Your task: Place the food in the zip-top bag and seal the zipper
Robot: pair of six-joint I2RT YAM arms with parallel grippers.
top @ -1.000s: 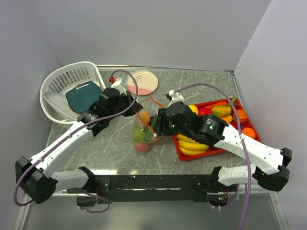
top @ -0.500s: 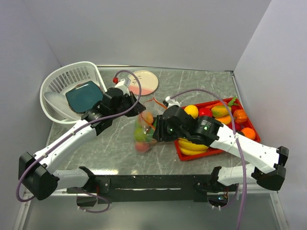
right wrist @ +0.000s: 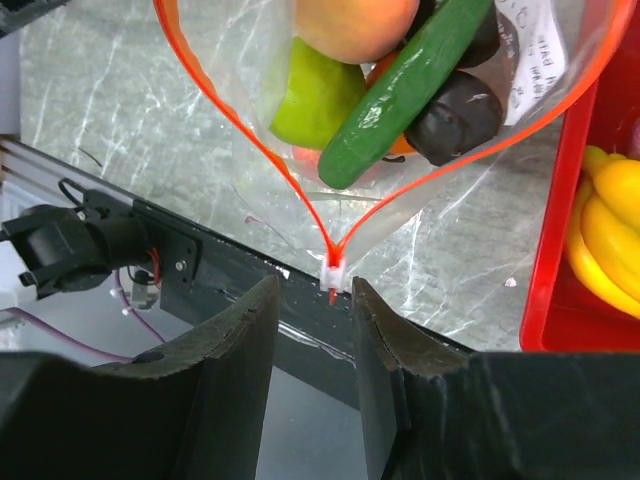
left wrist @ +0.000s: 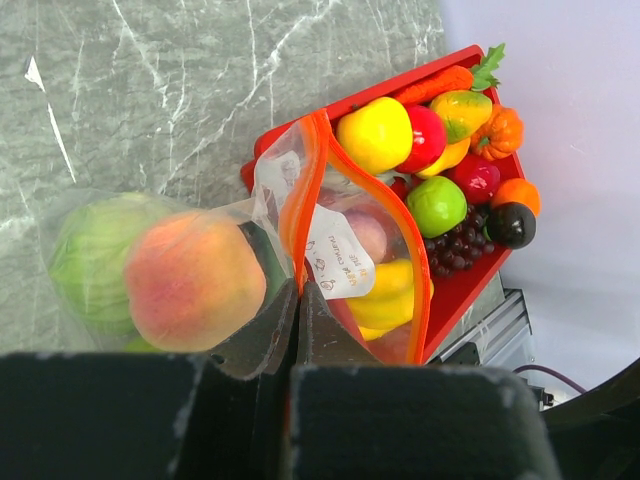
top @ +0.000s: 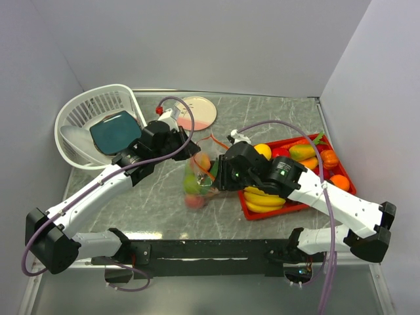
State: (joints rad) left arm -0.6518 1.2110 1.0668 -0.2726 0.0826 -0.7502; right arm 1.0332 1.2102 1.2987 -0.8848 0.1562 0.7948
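The left gripper (left wrist: pixel 298 318) was pinched tight on the orange zipper (left wrist: pixel 298 215) of the zip-top bag (top: pixel 197 180), which hung gaping between the arms just beside the red tray (right wrist: pixel 565 180), a peach (left wrist: pixel 195 280) and other food inside it — while the right gripper (right wrist: pixel 312 300) had its jaws apart, the white end piece (right wrist: pixel 335 272) between their tips.

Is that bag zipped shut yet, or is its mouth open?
Open. In the right wrist view the zipper spreads into a wide V, its two orange sides meeting only at the white end piece.
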